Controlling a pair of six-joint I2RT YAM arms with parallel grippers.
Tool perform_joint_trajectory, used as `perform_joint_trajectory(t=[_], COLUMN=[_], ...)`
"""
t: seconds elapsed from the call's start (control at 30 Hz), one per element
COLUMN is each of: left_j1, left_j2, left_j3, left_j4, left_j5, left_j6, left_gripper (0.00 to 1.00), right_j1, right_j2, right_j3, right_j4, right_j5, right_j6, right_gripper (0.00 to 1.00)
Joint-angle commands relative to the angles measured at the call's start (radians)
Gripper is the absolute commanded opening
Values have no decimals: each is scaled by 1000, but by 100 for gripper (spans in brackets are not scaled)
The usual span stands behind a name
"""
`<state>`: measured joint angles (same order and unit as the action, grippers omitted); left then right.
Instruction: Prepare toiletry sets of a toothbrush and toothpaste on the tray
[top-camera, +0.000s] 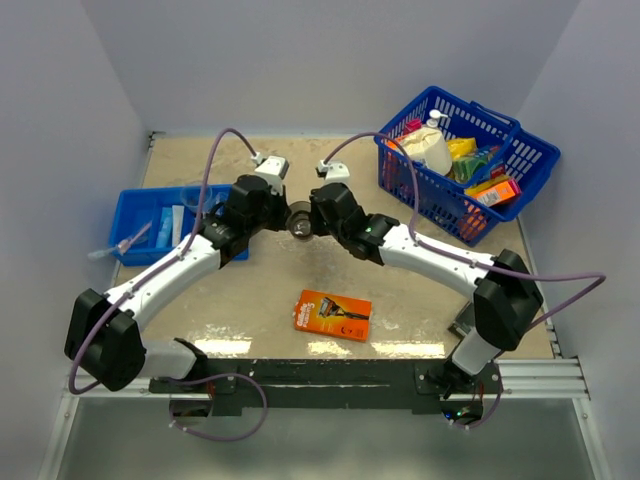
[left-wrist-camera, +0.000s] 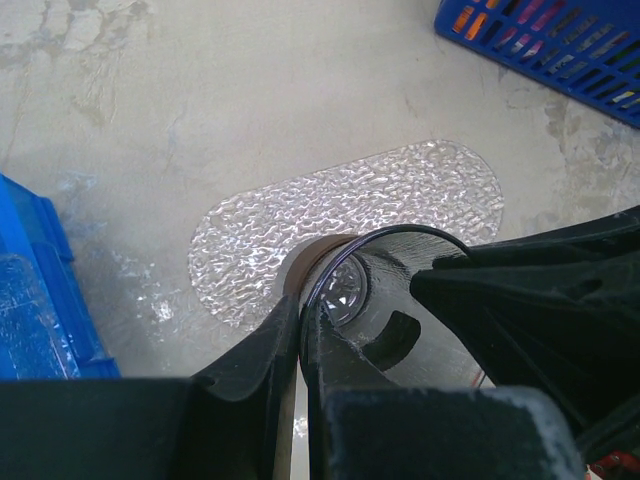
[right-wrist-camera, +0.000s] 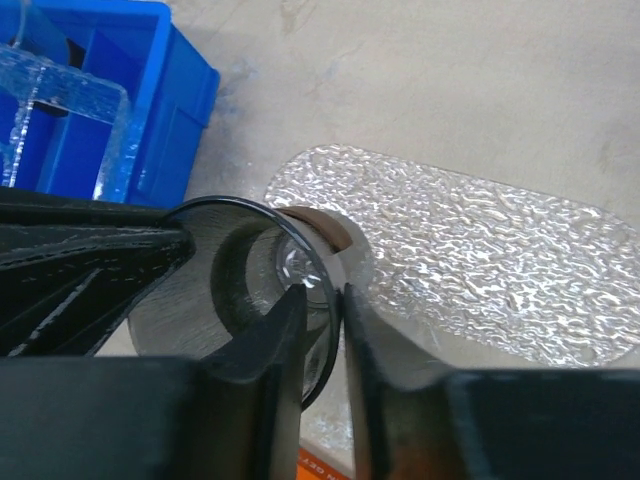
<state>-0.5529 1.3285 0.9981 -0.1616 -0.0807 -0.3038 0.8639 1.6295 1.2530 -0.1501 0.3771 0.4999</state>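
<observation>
left pincer (left-wrist-camera: 303, 318) clamps and right pincer (right-wrist-camera: 325, 300) is closing on the rim of one brownish translucent cup (top-camera: 300, 221) from opposite sides, one finger inside, one outside. under the cup's base, the clear tray (left-wrist-camera: 420, 200) lies on the tabletop (top-camera: 260, 290), between blue bin (top-camera: 140, 205) and blue basket (top-camera: 430, 200).

The tray (left-wrist-camera: 420, 195) is a clear, colourless plastic piece, oblong with rounded ends. The beige tabletop shows through its rippled, glittering surface. It lies flat around the middle of the table, its long side running roughly left to right. A brownish translucent cup (left-wrist-camera: 345, 285) is held up over its left end; the cup's base does not touch the tray.
</observation>
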Motion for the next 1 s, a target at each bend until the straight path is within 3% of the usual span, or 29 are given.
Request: perform_joint_trajectory(t=[0.0,0.07,0.17,0.3,0.4,0.7,0.83,0.97], left_j1=[-12,-13,-12,-12,-12,-7,18,39], left_j2=[-49,-52,-52,-64,-68,-77,-100,-83], left_j3=[14,13,17,24,33,57,36,24], left_j4=[139,146,145,139,122,45,39,30], left_j5=[58,103,150,173,205,301,428,533], left_j6=[-3,5,18,40,74,176,209,221], left_gripper=[0,0,5,47,64,75,80,82], right_j1=[1,1,1,-2,-19,-107,-163,-163], right_j2=[-10,-8,-11,-34,-59,-131,-158,-160], right_j3=[43,43,42,31,19,-46,-61,-37], right_j4=[17,11,-5,-14,-14,6,-16,-92], right_j5=[26,23,40,59,14,-299,-466,-483], right_j6=[31,32,13,-37,-93,-267,-339,-414], right_gripper=[12,0,0,0,0,0,0,0])
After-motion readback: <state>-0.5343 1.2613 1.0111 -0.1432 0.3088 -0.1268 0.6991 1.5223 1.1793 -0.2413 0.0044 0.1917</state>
